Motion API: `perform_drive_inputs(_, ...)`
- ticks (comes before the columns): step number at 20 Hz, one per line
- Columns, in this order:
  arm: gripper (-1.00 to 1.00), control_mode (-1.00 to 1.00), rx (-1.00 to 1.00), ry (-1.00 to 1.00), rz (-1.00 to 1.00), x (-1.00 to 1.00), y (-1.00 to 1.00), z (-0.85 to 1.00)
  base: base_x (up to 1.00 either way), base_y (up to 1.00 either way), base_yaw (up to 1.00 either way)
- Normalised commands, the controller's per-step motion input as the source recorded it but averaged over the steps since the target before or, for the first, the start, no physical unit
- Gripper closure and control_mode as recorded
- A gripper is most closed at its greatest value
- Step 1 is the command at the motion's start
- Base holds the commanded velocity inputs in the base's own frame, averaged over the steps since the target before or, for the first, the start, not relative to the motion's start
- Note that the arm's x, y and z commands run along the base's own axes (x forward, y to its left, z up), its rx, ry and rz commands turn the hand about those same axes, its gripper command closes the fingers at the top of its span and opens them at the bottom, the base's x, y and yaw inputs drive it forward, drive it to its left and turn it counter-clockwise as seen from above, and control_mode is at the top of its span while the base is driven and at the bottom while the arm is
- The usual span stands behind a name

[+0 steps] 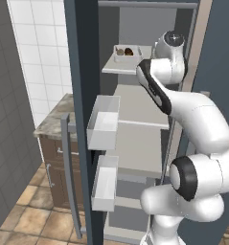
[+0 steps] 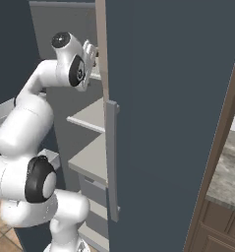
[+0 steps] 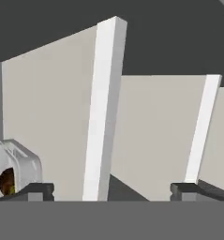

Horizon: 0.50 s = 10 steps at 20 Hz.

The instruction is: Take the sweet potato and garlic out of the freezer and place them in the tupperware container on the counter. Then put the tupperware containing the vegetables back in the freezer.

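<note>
You're looking into the tall dark blue-grey freezer [image 1: 82,72], its door swung wide with two white door bins [image 1: 103,122] showing. The shallow pale grey-white tupperware container [image 1: 127,52] sits on the upper light grey shelf [image 1: 117,68]; inside it lie the dark reddish-brown sweet potato [image 1: 129,51] and, just beside it, the small olive-tan garlic [image 1: 120,52]. Your gripper [image 3: 112,191] is spread wide with nothing between the fingertips [image 3: 38,191], and the container stands apart from it, off to one side in the hand view. The speckled grey-beige stone bench [image 1: 56,119] lies left of the door.
</note>
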Motion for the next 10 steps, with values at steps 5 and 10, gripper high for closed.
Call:
perform_drive_inputs(5, -1.00, -1.00, 0.00, -0.19, 0.00, -1.00, 0.16, 0.30, 0.00, 0.00, 0.00)
perform_drive_inputs(10, -1.00, -1.00, 0.00, -0.06, 0.00, -1.00, 0.27, 0.58, 0.00, 0.00, 0.00)
